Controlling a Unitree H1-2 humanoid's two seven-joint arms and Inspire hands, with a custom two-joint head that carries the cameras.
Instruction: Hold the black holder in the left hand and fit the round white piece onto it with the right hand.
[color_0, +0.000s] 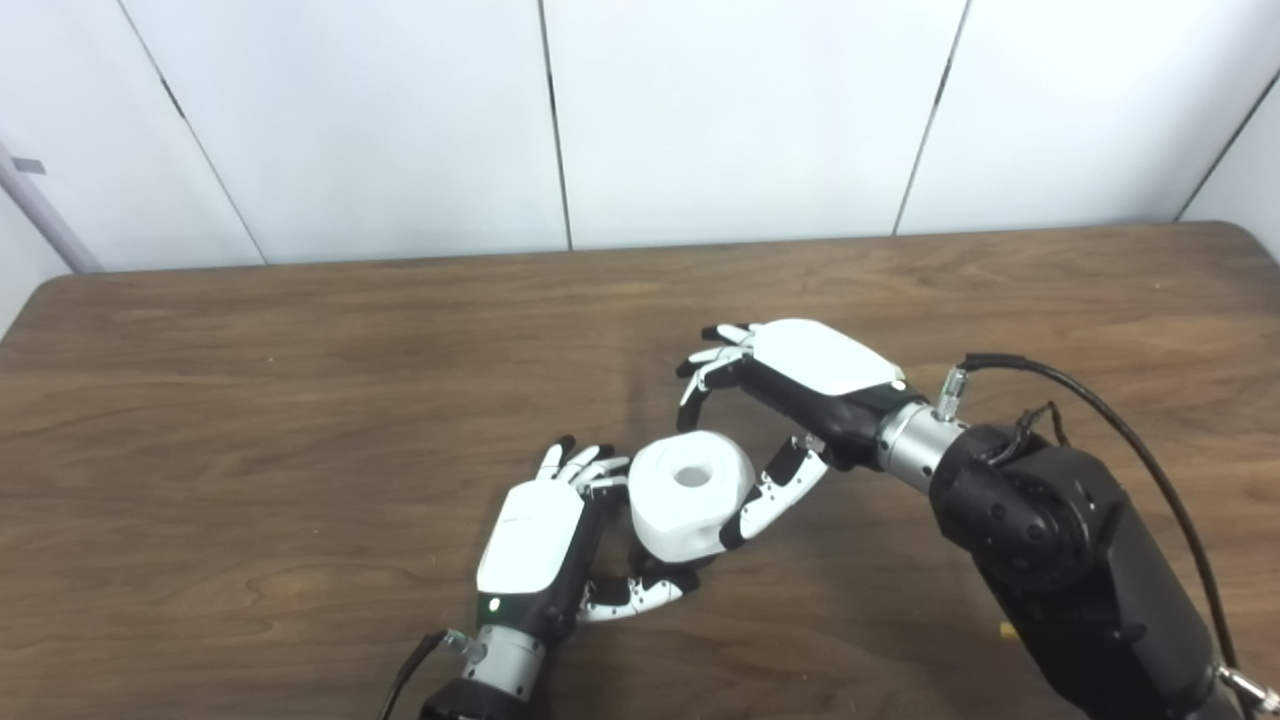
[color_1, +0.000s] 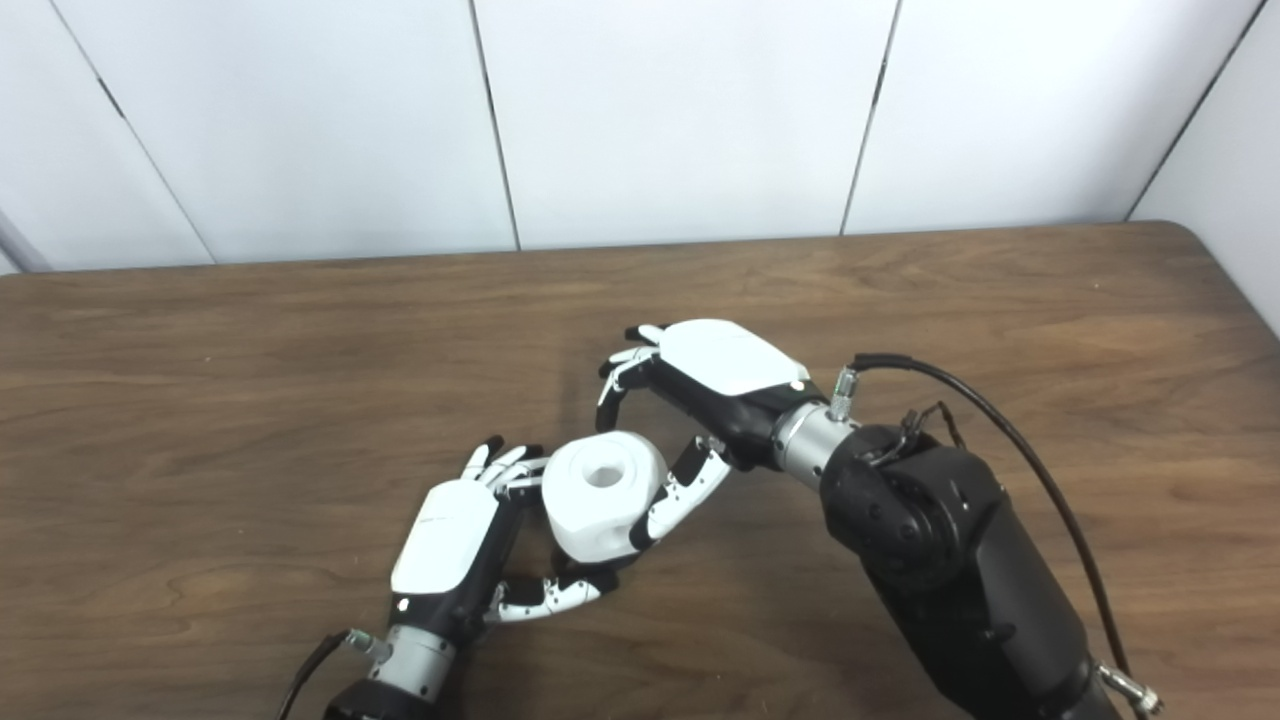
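Observation:
The round white piece (color_0: 690, 495), a thick ring with a centre hole, sits upright between both hands near the table's front middle. My left hand (color_0: 545, 540) wraps around its base from the left, fingers behind and thumb in front. Only a dark sliver of the black holder (color_0: 668, 572) shows under the piece; the rest is hidden. My right hand (color_0: 790, 380) is partly closed. Its thumb rests along the piece's right side and a curled finger reaches down to the piece's back edge.
The brown wooden table (color_0: 250, 400) stretches wide to the left and back, with white wall panels behind its far edge. The bulky black right forearm (color_0: 1060, 560) with its cable fills the front right.

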